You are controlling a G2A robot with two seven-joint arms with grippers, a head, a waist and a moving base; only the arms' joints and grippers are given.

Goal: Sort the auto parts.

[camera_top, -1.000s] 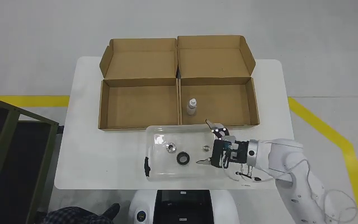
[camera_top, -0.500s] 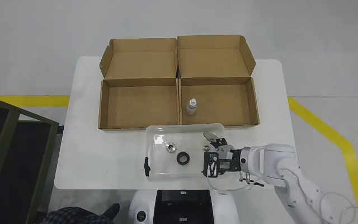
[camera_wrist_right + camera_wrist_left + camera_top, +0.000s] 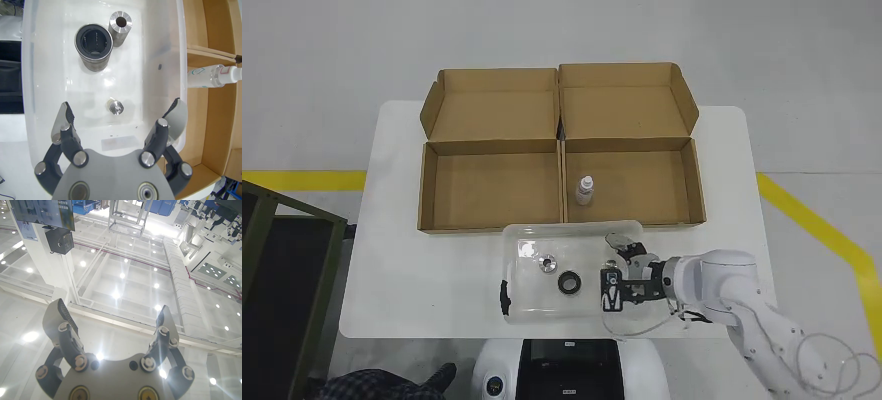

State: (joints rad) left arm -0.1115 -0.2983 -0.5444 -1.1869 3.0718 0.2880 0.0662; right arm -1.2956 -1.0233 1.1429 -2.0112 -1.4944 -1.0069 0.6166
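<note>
A clear plastic bin [image 3: 530,302] near the table's front edge holds three parts. They are a black ringed bearing [image 3: 569,284] [image 3: 93,52], a silver metal sleeve [image 3: 547,265] [image 3: 119,28] and a small silver fitting [image 3: 610,265] [image 3: 115,107]. My right gripper [image 3: 611,271] [image 3: 121,102] hangs open over the bin's right end, its fingers on either side of the small fitting and above it. One finger [image 3: 176,109] is by the bin's wall [image 3: 181,56]. My left gripper [image 3: 113,311] is open with nothing in it, pointing up at a ceiling.
Two open cardboard boxes stand side by side behind the bin, the left box [image 3: 492,190] bare. The right box [image 3: 642,185] holds a small white bottle [image 3: 585,189] [image 3: 211,75] near its left wall.
My right gripper has come down over the bin's right end, toward the small fitting. The parts have not moved.
</note>
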